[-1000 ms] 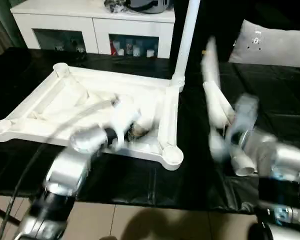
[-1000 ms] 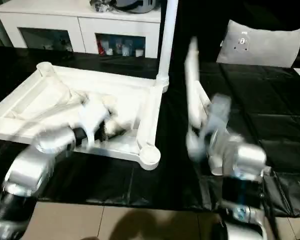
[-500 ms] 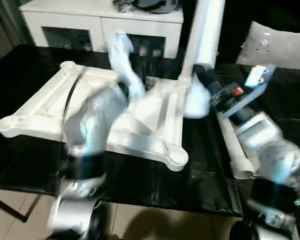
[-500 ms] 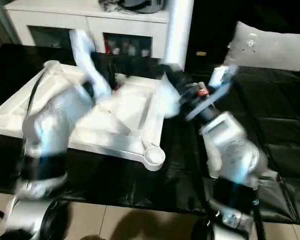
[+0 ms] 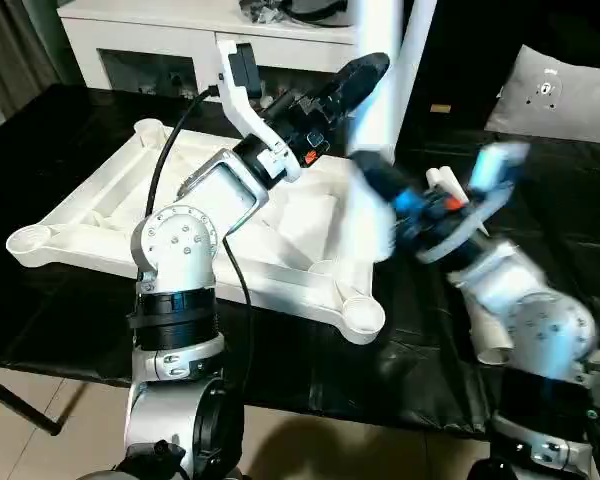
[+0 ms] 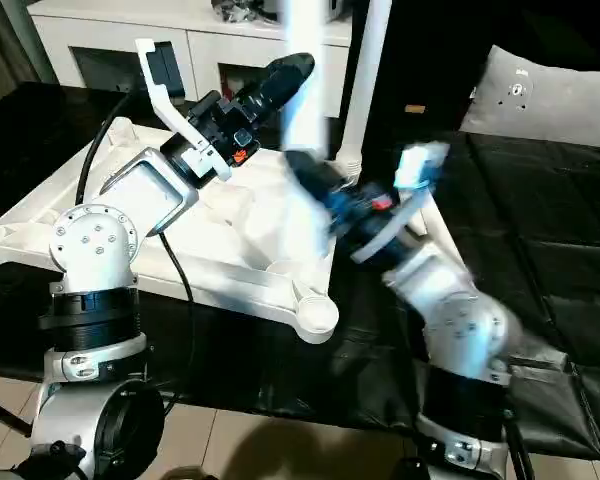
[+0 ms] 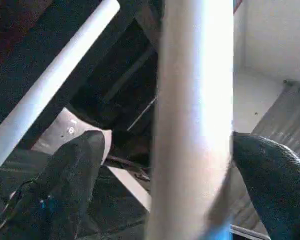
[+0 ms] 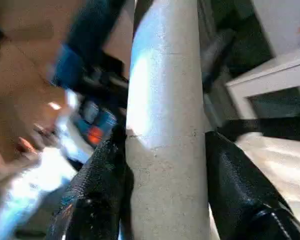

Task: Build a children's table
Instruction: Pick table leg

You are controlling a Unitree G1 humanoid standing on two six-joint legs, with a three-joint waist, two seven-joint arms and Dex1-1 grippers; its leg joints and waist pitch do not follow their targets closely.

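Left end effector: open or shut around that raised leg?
Open. In the left wrist view, the left end effector has its fingers spread wide on either side of the leg, with gaps showing between them.

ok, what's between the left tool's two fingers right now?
A white table leg, seen in the left wrist view; the left tool is open around it, not clamped. The right tool grips a leg.
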